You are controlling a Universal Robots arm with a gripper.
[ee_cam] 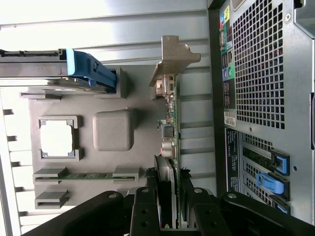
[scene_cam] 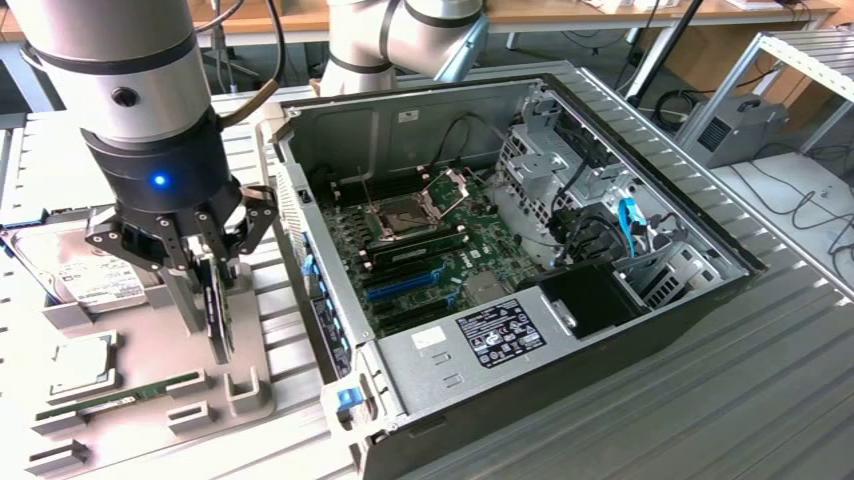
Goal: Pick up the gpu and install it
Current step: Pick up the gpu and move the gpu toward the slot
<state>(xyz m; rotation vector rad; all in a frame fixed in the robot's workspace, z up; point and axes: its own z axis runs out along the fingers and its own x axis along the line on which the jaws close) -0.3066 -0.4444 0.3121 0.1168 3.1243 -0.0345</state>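
The gpu (scene_cam: 216, 305) stands on edge, a thin dark card over the grey holder tray (scene_cam: 254, 385) at the exterior view's left. My gripper (scene_cam: 211, 268) comes down on it from above, one finger on each flat side, shut on the card. The wrist view looks along the gpu (ee_cam: 172, 130): green board edge, silver end bracket (ee_cam: 173, 55) at the far end, and my gripper (ee_cam: 171, 209) with its black fingers (ee_cam: 145, 209) clamped either side. I cannot tell whether the card's lower edge is clear of the holder.
The open computer case (scene_cam: 667, 300) lies right of the tray, with motherboard (scene_cam: 447, 235) and a blue slot (scene_cam: 400, 285) exposed. Its rear panel (ee_cam: 261, 88) is close beside the card. A hard drive (scene_cam: 60, 265), a CPU (scene_cam: 83, 365) and a RAM stick (scene_cam: 120, 397) sit on the holder.
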